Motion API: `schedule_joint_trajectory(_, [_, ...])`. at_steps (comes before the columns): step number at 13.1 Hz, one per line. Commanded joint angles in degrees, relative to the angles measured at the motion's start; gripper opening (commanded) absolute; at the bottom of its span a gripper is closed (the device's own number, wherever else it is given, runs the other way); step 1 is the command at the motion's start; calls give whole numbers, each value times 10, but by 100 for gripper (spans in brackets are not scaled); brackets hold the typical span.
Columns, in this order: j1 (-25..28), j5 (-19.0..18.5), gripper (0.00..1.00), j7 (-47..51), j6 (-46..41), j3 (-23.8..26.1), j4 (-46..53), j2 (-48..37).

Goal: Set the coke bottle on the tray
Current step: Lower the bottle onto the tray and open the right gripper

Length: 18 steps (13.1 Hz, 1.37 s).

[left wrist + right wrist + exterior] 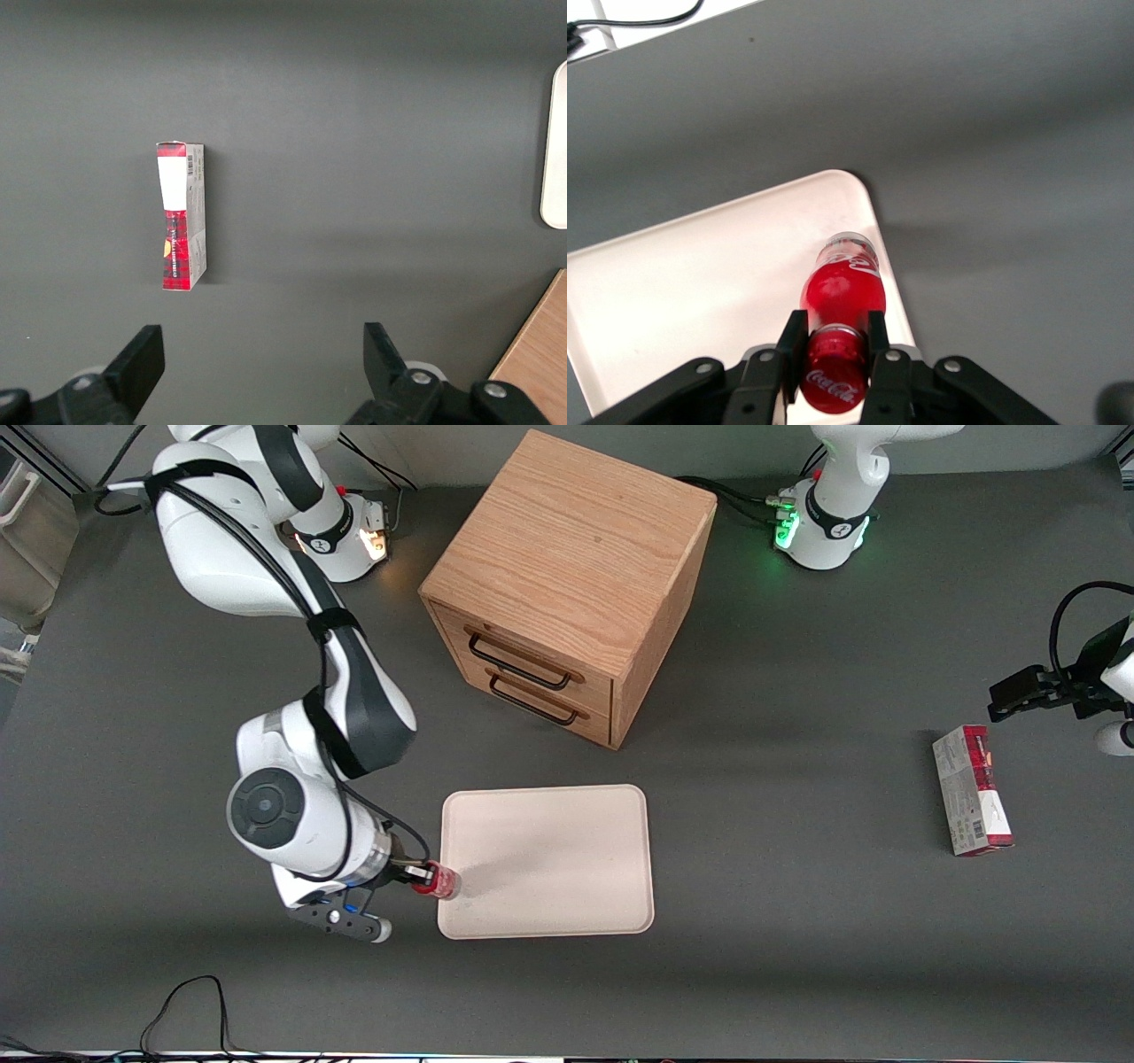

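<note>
The hand (834,347) grips the coke bottle (840,292) by its neck, seemingly just above the tray (700,283) edge.

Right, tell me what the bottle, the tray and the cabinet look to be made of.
Bottle, held at the neck by the pincer over the tray's edge: glossy see-through red body with a clear base, plastic or glass, cannot tell which.
Tray: smooth matte cream surface with a moulded rim, probably plastic.
Cabinet: visible oak-like grain, so wood or veneer, with dark, likely metal handles.
</note>
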Motion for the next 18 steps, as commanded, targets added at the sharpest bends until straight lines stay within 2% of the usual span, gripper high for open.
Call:
schedule_joint_trajectory(1, [14,3,0,30,19,-6,35,25])
schedule_joint_trajectory(3, [20,-21,0,30,31,-6,35,37])
schedule_joint_trajectory(5, [20,-23,0,30,35,-5,34,43])
schedule_joint_trajectory(6, [20,-23,16,30,36,-5,34,44])
schedule_joint_trajectory(7, [21,-24,76,30,36,-5,34,44])
schedule_joint_trajectory(8, [22,-31,100,29,36,-5,34,44])
schedule_joint_trajectory(18, [22,-33,100,29,31,-6,33,43])
